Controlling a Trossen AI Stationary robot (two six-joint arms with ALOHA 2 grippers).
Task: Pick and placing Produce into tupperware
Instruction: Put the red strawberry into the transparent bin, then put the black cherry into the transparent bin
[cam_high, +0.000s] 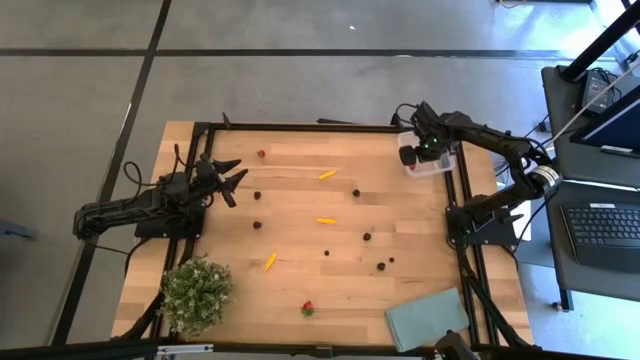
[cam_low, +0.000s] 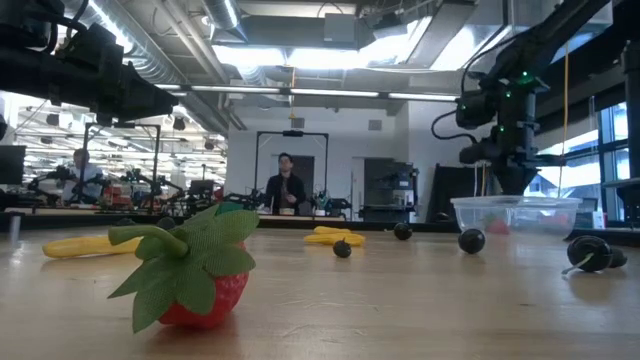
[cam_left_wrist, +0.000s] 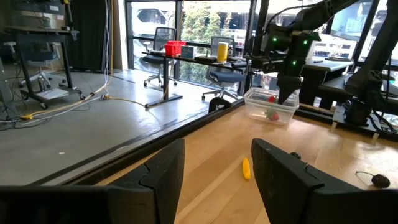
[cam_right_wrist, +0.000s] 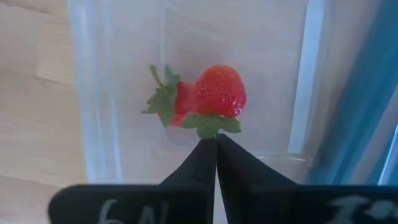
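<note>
- The right gripper (cam_high: 412, 152) hangs over the small clear plastic rectangular tupperware (cam_high: 437, 166) at the far right edge of the light wooden table (cam_high: 300, 250), its two dark fingers pressed tip to tip.
- Directly beyond those fingertips, inside the container, lie two small red strawberries with green leafy caps (cam_right_wrist: 202, 99); the leaves seem to touch the fingertips, though from the wrist view it cannot be told whether a leaf is pinched or merely close.
- So the fruit lies straight below the claw, already within the walls; the coming move turns on lifting clear without dragging it out.
- The left gripper (cam_high: 232, 176) waits near the table's left edge, fingers apart and holding nothing.
- The remaining produce is scattered on the table between the arms: dark round berries (cam_high: 368, 237), thin yellow-orange slivers (cam_high: 326, 220) and another red strawberry (cam_high: 308, 309) near the front edge.
</note>
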